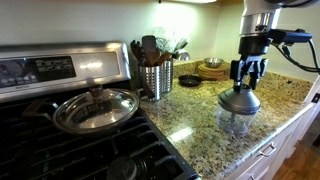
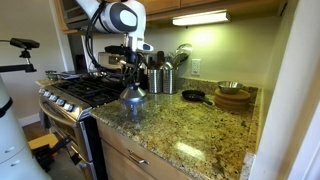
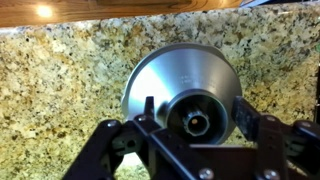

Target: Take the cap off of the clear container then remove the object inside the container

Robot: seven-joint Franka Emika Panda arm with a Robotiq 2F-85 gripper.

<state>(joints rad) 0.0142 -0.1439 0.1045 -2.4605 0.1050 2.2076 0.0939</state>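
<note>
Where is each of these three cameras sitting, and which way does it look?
Exterior view: beside the stove, looking along the counter; shows the tool over the cap.
Exterior view: from the counter's other end, facing the stove; shows the arm.
Wrist view: looks straight down on the cap; tool fingers show.
All share the cap.

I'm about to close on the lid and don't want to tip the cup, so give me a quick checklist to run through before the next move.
1. The cap sits on the clear container: ok.
2. The gripper is centred over the knob in the wrist view: ok.
3. Jaws open, one finger on each side of the knob: ok.
4. The gripper is low enough to catch the knob: cannot tell.
5. The object inside is located: cannot tell, too small to make out.
6. Bare counter beside the container for setting the cap down: ok.
</note>
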